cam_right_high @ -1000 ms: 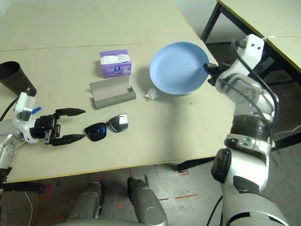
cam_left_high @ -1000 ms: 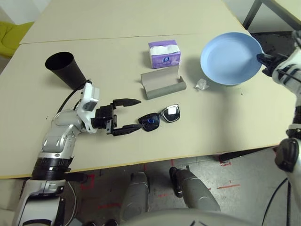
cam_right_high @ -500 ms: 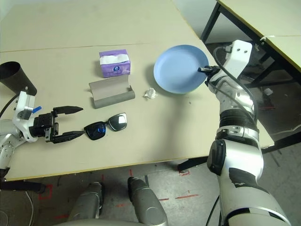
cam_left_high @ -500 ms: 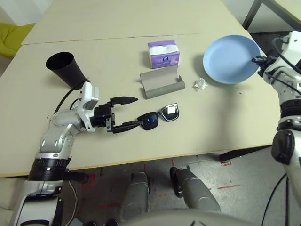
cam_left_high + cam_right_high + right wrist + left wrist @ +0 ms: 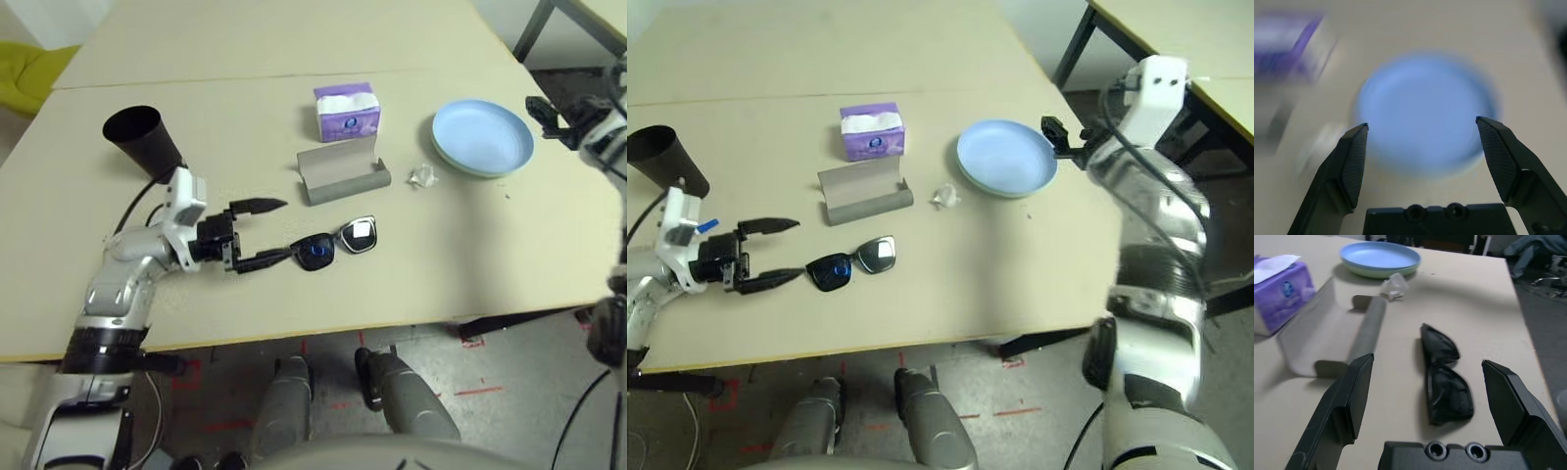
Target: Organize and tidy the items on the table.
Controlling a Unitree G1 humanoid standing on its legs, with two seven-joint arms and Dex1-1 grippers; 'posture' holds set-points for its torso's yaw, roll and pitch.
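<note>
Black sunglasses [image 5: 333,243] lie on the table [image 5: 225,108], just beyond my left gripper [image 5: 284,230], which is open with its fingertips [image 5: 1359,377] either side of the near lens. The grey glasses case [image 5: 341,174] lies open behind them. A purple tissue pack [image 5: 346,111] stands behind the case. The blue plate [image 5: 483,137] rests flat on the green plate [image 5: 1382,271], with the paper wad [image 5: 423,175] beside them. My right gripper [image 5: 1421,126] is open, off the plate's right rim and holding nothing. The black cup [image 5: 144,142] stands at the left. The blue end of a marker shows by my left wrist.
A seam crosses the tabletop behind the tissue pack. The table's right edge runs close behind the plates, with a dark table leg [image 5: 1073,49] and floor beyond. A cable [image 5: 137,206] trails from my left wrist past the cup.
The blue plate, earlier tilted in my right gripper, now lies flat on the green plate. The right gripper has let go and drawn back to the right. The left gripper has barely moved.
</note>
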